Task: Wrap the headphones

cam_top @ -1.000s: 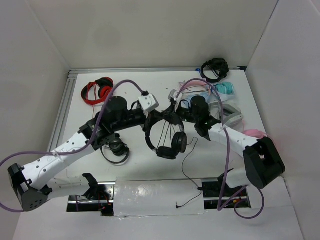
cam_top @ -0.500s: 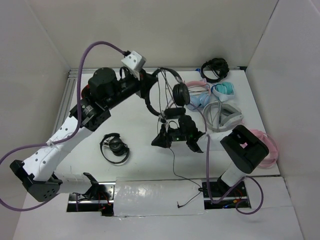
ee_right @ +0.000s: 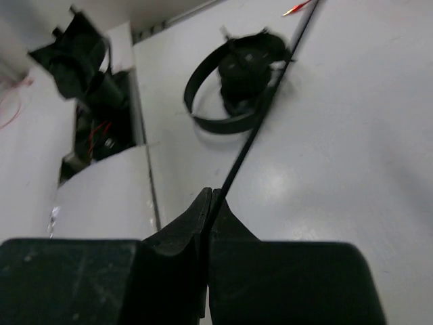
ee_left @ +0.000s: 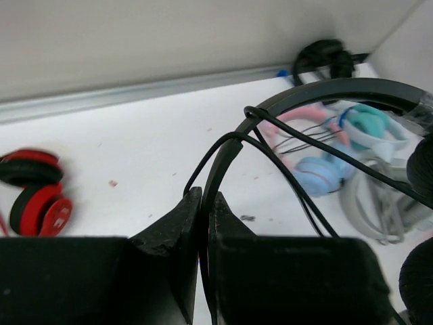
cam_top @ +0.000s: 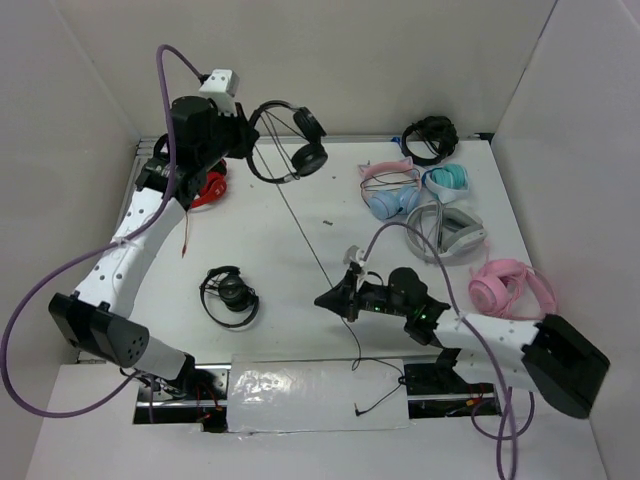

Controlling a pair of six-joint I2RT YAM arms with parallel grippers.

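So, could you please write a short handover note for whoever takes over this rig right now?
The left tool is shut on the headband of the headphones, held up near the back left.
The right tool is shut on the cable, low over the table; the cable runs taut between the two tools.
Done: some cable is looped on the headband.
Left: a long stretch is unwrapped, and the tail past the right tool ends at the jack by the near edge. Probably keep winding, then tuck the jack.
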